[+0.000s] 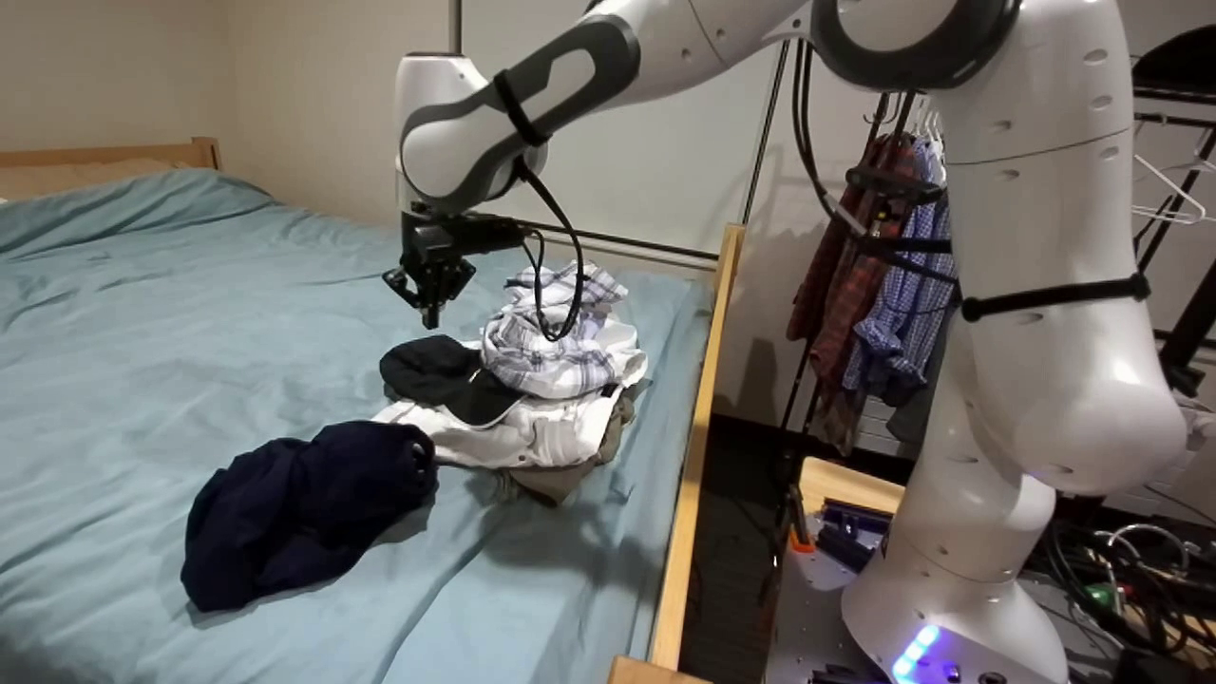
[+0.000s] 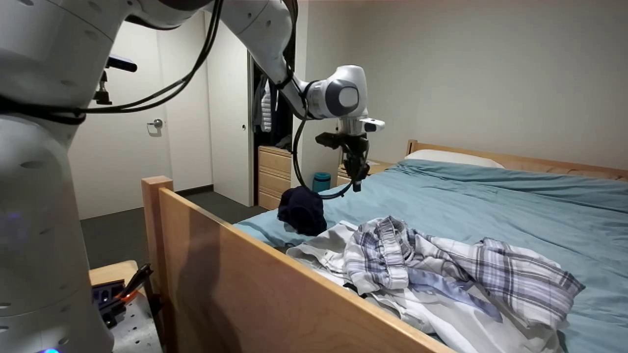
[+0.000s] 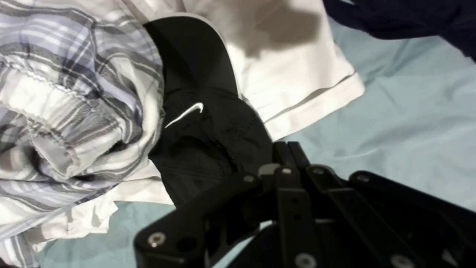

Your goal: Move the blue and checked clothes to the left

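**Checked garment (image 1: 537,357) next, I judge**

My gripper (image 3: 288,146) hangs above the bed (image 1: 142,332), its tips together, nothing between them. The navy garment (image 1: 309,508) lies left of the checked one, which sits on white clothing (image 1: 475,444). I should spread wide, pinch one thick fold, and lift high before carrying left (the black cap (image 3: 204,126) lies right against it and could snag).

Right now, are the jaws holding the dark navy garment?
No, in the wrist view the jaws are shut with no cloth between them, and the navy garment lies apart on the bedsheet.
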Controlling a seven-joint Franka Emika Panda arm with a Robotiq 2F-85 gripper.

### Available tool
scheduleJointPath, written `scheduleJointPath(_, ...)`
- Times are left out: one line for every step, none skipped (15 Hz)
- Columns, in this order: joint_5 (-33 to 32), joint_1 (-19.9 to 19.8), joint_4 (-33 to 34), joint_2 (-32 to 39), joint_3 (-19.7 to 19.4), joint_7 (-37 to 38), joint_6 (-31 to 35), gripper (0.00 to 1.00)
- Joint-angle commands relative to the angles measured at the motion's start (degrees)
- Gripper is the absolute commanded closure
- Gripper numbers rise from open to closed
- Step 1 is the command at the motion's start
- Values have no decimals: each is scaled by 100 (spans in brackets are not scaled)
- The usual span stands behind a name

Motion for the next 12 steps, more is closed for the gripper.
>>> scheduleJointPath(353, -171, -295, -266, 146, -471, -95, 67)
scheduleJointPath(406, -187, -300, -276, 151, -501, -147, 62)
scheduleJointPath(311, -163, -325, -307, 73, -425, -302, 54)
scheduleJointPath(265, -166, -352, -322, 31, -381, -371, 49)
scheduleJointPath(254, -203, -402, -348, -36, -267, -404, 42)
scheduleJointPath(293, -233, -389, -317, -102, -104, -490, 36)
scheduleJointPath(358, -270, -396, -275, -173, 74, -551, 30)
scheduleJointPath(358, -279, -388, -226, -255, 286, -614, 23)
scheduleJointPath(315, -308, -412, -145, -352, 488, -585, 17)
scheduleJointPath(324, -352, -424, -72, -414, 597, -529, 9)
scheduleJointPath(344, -389, -408, 28, -472, 706, -479, 4)
scheduleJointPath(328, -401, -401, 106, -523, 832, -417, 1)
